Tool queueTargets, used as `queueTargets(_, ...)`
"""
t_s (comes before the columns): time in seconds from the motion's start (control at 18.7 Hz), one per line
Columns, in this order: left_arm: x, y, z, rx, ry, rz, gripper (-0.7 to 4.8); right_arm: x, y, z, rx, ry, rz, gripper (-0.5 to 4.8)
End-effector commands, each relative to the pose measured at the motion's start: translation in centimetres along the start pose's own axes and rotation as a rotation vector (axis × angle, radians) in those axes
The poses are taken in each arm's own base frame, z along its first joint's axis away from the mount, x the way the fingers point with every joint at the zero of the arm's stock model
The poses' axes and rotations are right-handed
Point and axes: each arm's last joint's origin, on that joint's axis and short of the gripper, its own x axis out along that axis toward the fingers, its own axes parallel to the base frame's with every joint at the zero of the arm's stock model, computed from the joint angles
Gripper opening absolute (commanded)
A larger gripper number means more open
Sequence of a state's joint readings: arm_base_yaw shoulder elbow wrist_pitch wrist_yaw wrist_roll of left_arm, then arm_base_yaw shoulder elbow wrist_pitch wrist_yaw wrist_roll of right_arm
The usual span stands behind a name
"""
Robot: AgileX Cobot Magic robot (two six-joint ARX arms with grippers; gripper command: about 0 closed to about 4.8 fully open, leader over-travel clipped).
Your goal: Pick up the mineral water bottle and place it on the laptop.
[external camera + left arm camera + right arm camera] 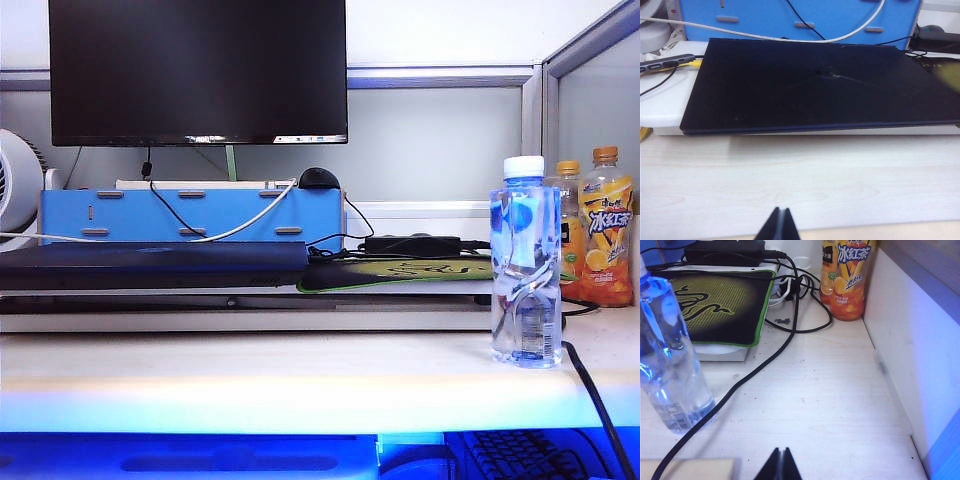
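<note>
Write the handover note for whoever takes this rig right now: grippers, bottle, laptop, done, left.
Left gripper: shut, empty, over bare desk in front of the laptop.
Right gripper: shut, empty, over the desk, short of the mineral water bottle.
Bottle: upright on the desk at the right, in front of the orange juice bottles, a black cable running past its base.
Laptop: closed, flat, lid bare.
Done: nothing.
Left: grasp the bottle, stand it on the laptop.

Pale wooden table [250,375] carries mineral water bottle [526,270].
</note>
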State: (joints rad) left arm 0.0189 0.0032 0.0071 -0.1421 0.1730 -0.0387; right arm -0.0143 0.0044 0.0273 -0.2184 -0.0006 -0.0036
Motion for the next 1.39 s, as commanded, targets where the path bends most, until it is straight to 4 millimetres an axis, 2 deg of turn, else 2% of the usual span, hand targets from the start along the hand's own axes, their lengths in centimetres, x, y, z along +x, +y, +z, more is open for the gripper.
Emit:
queueTargets(0.05, 0.0, 0.0, 0.0, 0.001, 0.004, -0.006, -0.02, 0.0, 0.0, -0.1, 0.004, 0.01, 0.001, 0.22)
queueTargets(0.69, 0.0, 0.0, 0.0, 0.001, 0.004, -0.006, -0.02, 0.0, 0.0, -0.1, 0.004, 0.008, 0.002, 0.22)
queueTargets(0.85, 0.0, 0.0, 0.0, 0.0, 0.004, -0.006, -0.02, 0.0, 0.0, 0.4, 0.028, -0.044, 0.01, 0.22)
queueTargets(1.01, 0.0, 0.0, 0.0, 0.0, 0.004, -0.006, -0.02, -0.4, 0.4, 2.2, 0.315, -0.184, 0.167, 0.22)
queueTargets(1.12, 0.0, 0.0, 0.0, 0.001, 0.004, -0.006, -0.02, -0.8, 0.8, 3.3, 0.339, -0.19, 0.32, 0.22)
queueTargets(1.23, 0.0, 0.0, 0.0, 0.001, 0.004, -0.006, -0.02, -0.7, 1.1, 3.6, 0.354, -0.117, 0.418, 0.22)
queueTargets(1.39, 0.0, 0.0, 0.0, 0.001, 0.004, -0.006, -0.02, 0.0, 1.4, 3.4, 0.392, 0.084, 0.504, 0.22)
